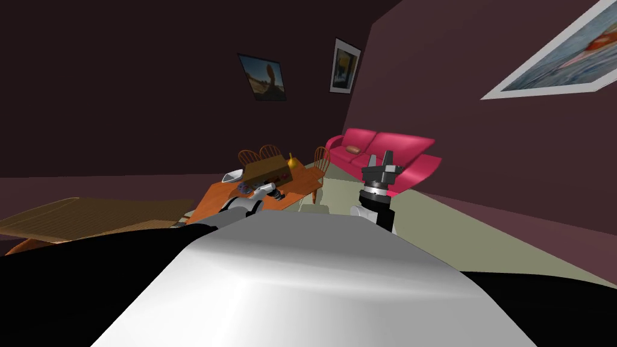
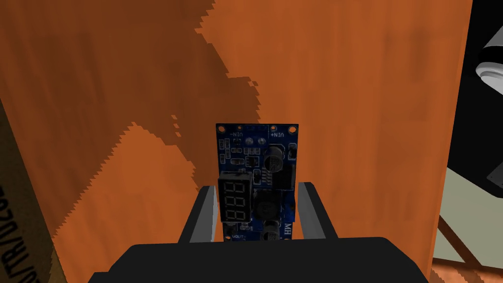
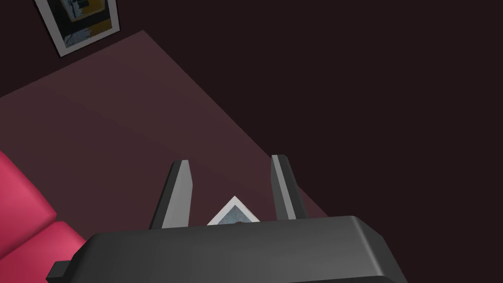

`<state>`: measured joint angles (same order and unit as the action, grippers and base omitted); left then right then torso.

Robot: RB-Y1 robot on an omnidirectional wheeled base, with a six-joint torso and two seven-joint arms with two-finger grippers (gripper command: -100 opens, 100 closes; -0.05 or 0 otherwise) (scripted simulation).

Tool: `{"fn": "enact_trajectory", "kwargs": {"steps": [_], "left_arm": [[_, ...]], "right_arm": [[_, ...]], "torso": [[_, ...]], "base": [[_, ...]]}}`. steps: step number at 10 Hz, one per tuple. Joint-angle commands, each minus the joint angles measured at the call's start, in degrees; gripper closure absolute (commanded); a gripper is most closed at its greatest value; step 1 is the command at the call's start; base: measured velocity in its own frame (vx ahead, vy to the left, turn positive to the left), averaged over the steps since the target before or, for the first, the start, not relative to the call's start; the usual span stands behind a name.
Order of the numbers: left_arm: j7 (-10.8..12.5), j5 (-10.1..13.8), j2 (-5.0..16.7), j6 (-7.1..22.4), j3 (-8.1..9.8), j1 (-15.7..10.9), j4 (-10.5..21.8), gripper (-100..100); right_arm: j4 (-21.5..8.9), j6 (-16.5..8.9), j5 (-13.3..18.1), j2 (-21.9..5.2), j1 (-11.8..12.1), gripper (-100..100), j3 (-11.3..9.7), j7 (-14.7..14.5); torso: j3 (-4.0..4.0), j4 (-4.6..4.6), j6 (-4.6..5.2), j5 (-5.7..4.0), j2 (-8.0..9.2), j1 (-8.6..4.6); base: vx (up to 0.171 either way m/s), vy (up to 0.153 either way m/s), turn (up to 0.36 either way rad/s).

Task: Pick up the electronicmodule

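Big picture first: the long pink sofa point(image 1: 385, 150) sat beyond the right gripper point(image 3: 230, 159), which was held up in the air off to the side, well apart from the work, its two blade fingers spread with nothing between them. Over to the action, and the orange wooden table point(image 2: 353, 98) stretched out flat under the left gripper point(image 2: 256, 186), its grain running away past the fingertips, with a patch of shadow across it. The brown cardboard box point(image 1: 268, 171) stood on that table just beyond the left gripper, and a printed edge of it showed beside the hand in the wrist view. And there was the prize: the small blue electronic module point(image 2: 255, 147), a circuit board with a dark three-digit display and round black parts, lay against the table top right between the left fingers point(image 2: 207, 216). Those fingers were set apart, one along each long side of the board, close in on its edges; whether they actually touched it, I could not tell.
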<state>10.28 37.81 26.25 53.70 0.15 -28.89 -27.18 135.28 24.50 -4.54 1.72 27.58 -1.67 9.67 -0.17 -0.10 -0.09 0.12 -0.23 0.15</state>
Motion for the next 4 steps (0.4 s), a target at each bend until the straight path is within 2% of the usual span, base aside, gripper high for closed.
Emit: {"fn": "enact_trajectory", "kwargs": {"steps": [1,2,3,4], "left_arm": [[0.16,0.05,0.65,0.61,0.58,1.19,-1.61,100],[-0.85,0.91,2.34,0.95,2.17,1.81,-1.52,100],[-0.67,0.55,1.39,0.21,1.40,0.89,-0.32,100],[-0.79,0.63,1.48,0.18,1.54,0.91,-0.26,0]], "right_arm": [[0.00,0.00,0.00,0.00,0.00,0,0.00,0.00],[0.00,0.00,0.00,0.00,0.01,0,0.00,0.00],[0.00,0.00,0.00,0.00,0.00,0,0.00,0.00],[0.00,0.00,0.00,0.00,0.01,0,0.01,0.00]], "torso": [[0.00,0.00,0.00,0.00,0.00,0.00],[0.01,0.01,-0.01,0.00,0.02,0.00],[0.03,0.01,0.01,-0.01,0.06,-0.07],[0.02,0.00,-0.01,0.00,0.02,-0.01]], "base": [[-0.023,-0.028,-0.120],[-0.034,-0.049,-0.185],[-0.018,-0.024,-0.035],[0.000,0.000,0.000]]}}
